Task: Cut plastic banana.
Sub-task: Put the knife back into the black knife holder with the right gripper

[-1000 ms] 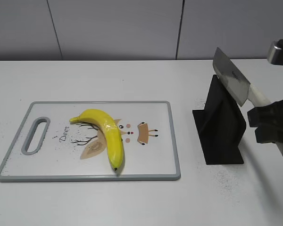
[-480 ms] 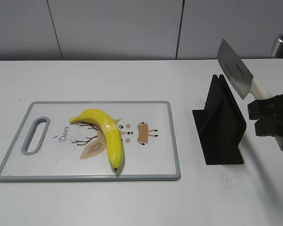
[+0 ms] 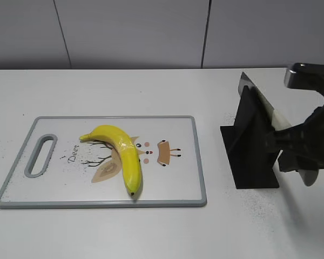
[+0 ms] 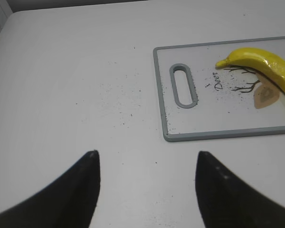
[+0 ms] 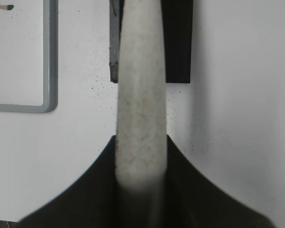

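Observation:
The plastic banana (image 3: 124, 156) is glossy yellow with a dark tip and lies whole on the white cutting board (image 3: 201, 162). It also shows in the left wrist view (image 4: 263, 61) at the top right. My right gripper (image 3: 292, 150) is shut on the pale handle (image 5: 141, 95) of a cleaver-like knife. The knife blade (image 3: 257, 97) is seen edge-on, just over the black knife stand (image 3: 251, 148). In the right wrist view my right gripper (image 5: 141, 142) clamps the handle from both sides. My left gripper (image 4: 147, 159) is open and empty over bare table, left of the board (image 4: 180, 135).
The black knife stand (image 5: 178, 42) sits to the right of the board's grey rim (image 5: 50, 71). The white table carries fine dark specks. A grey wall runs behind the table.
My right gripper has moved left and down with the knife. The blade, held high and slanted before, now sits lower and edge-on against the stand. The banana and board have not moved.

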You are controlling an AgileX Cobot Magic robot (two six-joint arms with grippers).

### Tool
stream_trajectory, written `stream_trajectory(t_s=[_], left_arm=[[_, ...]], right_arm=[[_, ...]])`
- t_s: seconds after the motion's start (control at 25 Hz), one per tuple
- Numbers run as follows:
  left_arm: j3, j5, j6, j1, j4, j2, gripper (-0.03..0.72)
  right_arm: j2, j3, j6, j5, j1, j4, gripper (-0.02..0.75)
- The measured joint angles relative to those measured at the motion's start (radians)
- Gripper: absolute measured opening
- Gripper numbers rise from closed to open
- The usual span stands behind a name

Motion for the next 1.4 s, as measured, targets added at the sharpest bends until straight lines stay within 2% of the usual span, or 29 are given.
stream_trajectory(t_s=[0.16, 0.24, 0.44, 0.48, 0.56, 0.72, 0.88, 1.04, 1.4], left_arm=[[0.0, 0.0, 0.0, 0.0, 0.001, 0.0, 0.595], [0.0, 0.0, 0.0, 0.0, 0.001, 0.0, 0.595], [0.0, 0.0, 0.0, 0.0, -0.002, 0.0, 0.595], [0.0, 0.0, 0.0, 0.0, -0.002, 0.0, 0.595], [0.0, 0.0, 0.0, 0.0, -0.002, 0.0, 0.595], [0.0, 0.0, 0.0, 0.0, -0.002, 0.0, 0.595], [0.0, 0.0, 0.0, 0.0, -0.002, 0.0, 0.595], [0.0, 0.0, 0.0, 0.0, -0.002, 0.0, 0.595], [0.0, -0.001, 0.0, 0.0, -0.002, 0.0, 0.594]], right_arm=[[0.023, -0.001, 0.001, -0.033, 0.0, 0.0, 0.162], [0.025, -0.001, 0.001, -0.037, 0.0, 0.001, 0.197], [0.026, -0.001, -0.012, -0.031, 0.0, 0.004, 0.546], [0.019, -0.001, -0.014, -0.031, 0.0, 0.004, 0.596], [-0.011, -0.006, -0.016, -0.029, 0.0, 0.004, 0.641], [-0.114, -0.043, -0.06, -0.027, 0.0, 0.005, 0.657], [-0.238, -0.058, -0.241, -0.02, 0.0, 0.012, 0.654], [-0.375, -0.057, -0.368, 0.074, 0.0, 0.019, 0.645], [-0.761, 0.108, -0.399, 0.168, 0.0, 0.019, 0.619]])
